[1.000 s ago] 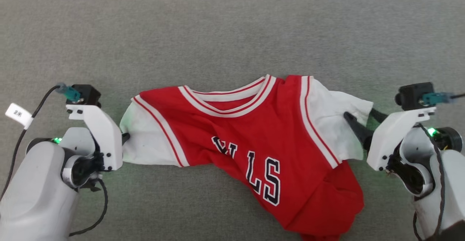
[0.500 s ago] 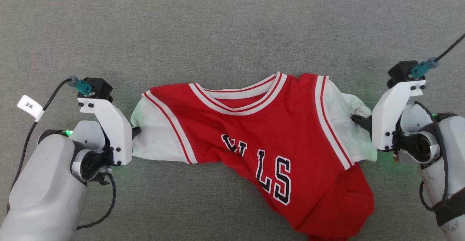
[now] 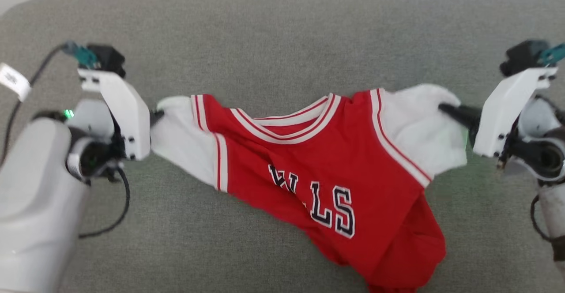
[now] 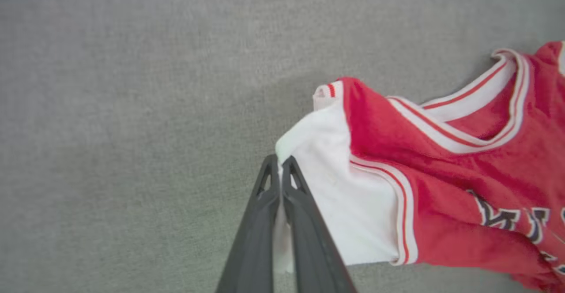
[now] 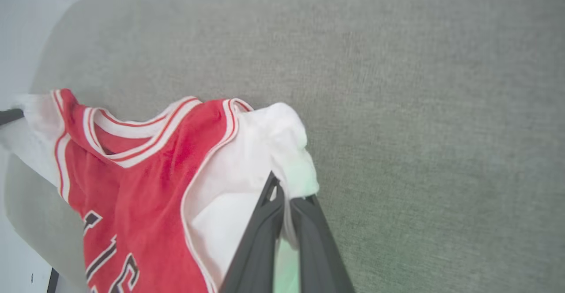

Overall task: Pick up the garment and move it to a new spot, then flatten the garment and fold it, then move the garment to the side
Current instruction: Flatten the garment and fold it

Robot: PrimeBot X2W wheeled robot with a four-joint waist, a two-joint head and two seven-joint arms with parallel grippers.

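The garment (image 3: 318, 174) is a red jersey T-shirt with white sleeves, striped trim and dark letters, stretched between my two grippers above the grey surface. My left gripper (image 3: 158, 115) is shut on the edge of its left white sleeve (image 4: 335, 187); in the left wrist view the white cloth is pinched between the dark fingers (image 4: 260, 222). My right gripper (image 3: 443, 107) is shut on the right white sleeve (image 5: 247, 169), with cloth bunched over its fingertips (image 5: 279, 191). The red lower body hangs crumpled toward the lower right (image 3: 397, 257).
A grey fabric-covered surface (image 3: 282, 46) spreads all round the garment, with a rounded far-left corner (image 3: 17, 6) and a pale wall strip beyond its far edge. A black cable (image 3: 106, 222) loops beside my left arm.
My right gripper has closed on the right sleeve. Both grippers have risen and moved away from me, lifting the sleeves and collar. The camera has shifted too.
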